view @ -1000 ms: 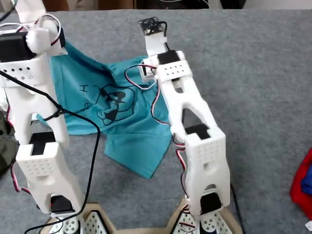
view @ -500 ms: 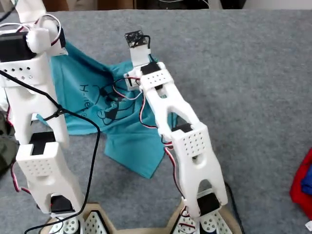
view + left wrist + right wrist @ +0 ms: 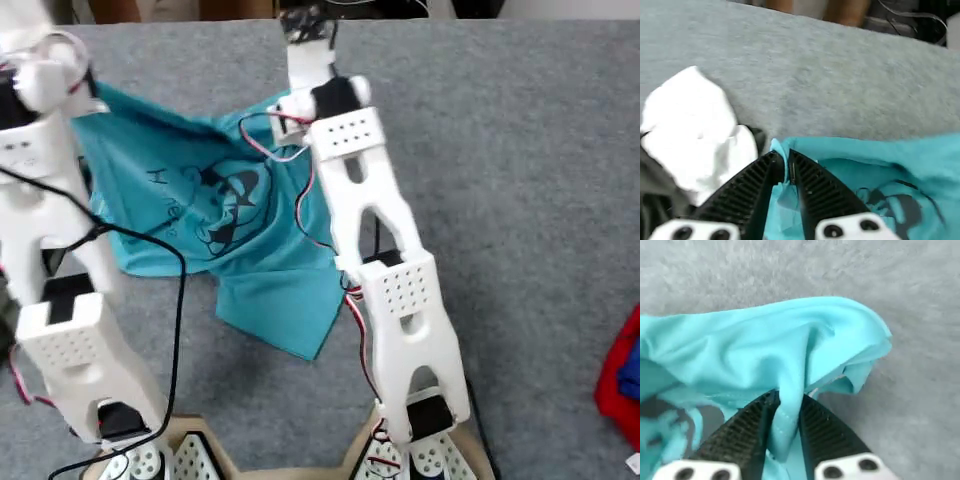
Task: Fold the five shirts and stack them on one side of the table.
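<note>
1. High view: the teal shirt (image 3: 240, 270) lies rumpled on the left half of the grey worktop (image 3: 520, 200), print side up. Its far edge is bunched beneath the wrists of both arms. The left arm (image 3: 45, 200) stands along the left edge. The right arm (image 3: 375, 210) stretches up the middle toward the far edge. A red and blue cloth (image 3: 622, 375) sits at the right edge, well apart from the shirt.
2. Left wrist view: the left gripper (image 3: 785, 162) is clamped tight on the shirt's edge. A white bundle (image 3: 690, 130) lies just beside that edge.
3. Right wrist view: the right gripper (image 3: 788, 402) is closed, pinching a raised fold of the shirt.
</note>
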